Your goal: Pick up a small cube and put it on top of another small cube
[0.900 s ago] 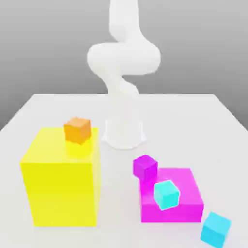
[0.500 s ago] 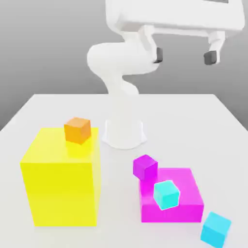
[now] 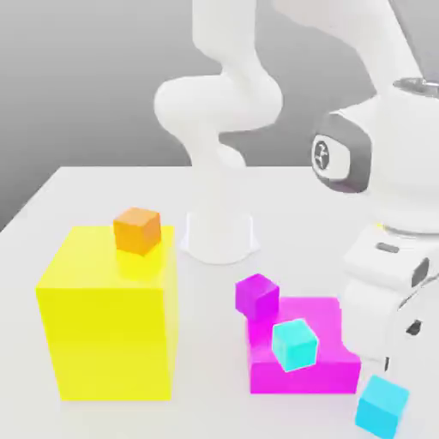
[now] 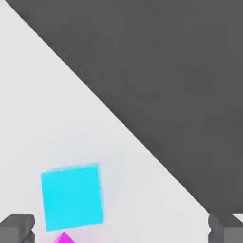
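Down at the table's near edge, the small plain sky-blue cube (image 3: pixel 381 405) rests flat, turned slightly askew, with no long axis. In the hand view, the gripper (image 4: pixel 121 228) spreads wide around the cube; the exterior view adds the flat magenta block (image 3: pixel 321 360) just beside.

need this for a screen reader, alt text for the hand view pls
A sky-blue cube lies on the white table between the open gripper fingertips, nearer one. A magenta corner peeks beside it.

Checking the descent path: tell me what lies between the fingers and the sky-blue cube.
Nothing: in the hand view, only bare table separates the open fingers from the sky-blue cube.
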Robot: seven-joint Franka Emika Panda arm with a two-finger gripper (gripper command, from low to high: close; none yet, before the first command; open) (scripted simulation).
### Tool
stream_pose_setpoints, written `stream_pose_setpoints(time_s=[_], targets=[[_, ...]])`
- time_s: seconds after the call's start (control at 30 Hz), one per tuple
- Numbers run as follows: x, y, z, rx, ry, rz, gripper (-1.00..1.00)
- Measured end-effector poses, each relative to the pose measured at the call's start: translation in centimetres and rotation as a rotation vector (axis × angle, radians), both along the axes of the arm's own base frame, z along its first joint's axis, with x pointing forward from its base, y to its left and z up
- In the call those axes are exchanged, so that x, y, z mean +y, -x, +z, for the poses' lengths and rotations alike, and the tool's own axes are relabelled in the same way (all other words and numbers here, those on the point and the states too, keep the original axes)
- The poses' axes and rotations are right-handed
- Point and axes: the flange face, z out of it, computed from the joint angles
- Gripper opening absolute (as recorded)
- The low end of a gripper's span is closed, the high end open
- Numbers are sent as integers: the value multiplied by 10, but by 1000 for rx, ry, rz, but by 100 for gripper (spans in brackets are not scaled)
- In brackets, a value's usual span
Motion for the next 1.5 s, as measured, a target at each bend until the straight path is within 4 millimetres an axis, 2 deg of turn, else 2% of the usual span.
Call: stream_pose_setpoints(time_s=[0.17,0.2,0.4,0.47,0.6,0.8,1.03,1.2,1.37,1.43,1.5], targets=[[7,7,-74,28,9,34,0],[6,7,-82,28,10,35,-100],[6,8,-87,29,10,35,-100],[7,7,-73,29,10,35,-100],[4,9,-23,29,10,27,-100],[-39,34,29,27,15,-106,-100],[-89,76,71,27,14,-274,-100],[-121,113,90,28,9,-393,-100],[-149,152,99,31,2,-512,-100],[-155,161,93,32,-1,-544,-100],[-157,162,76,32,-1,-552,-100]])
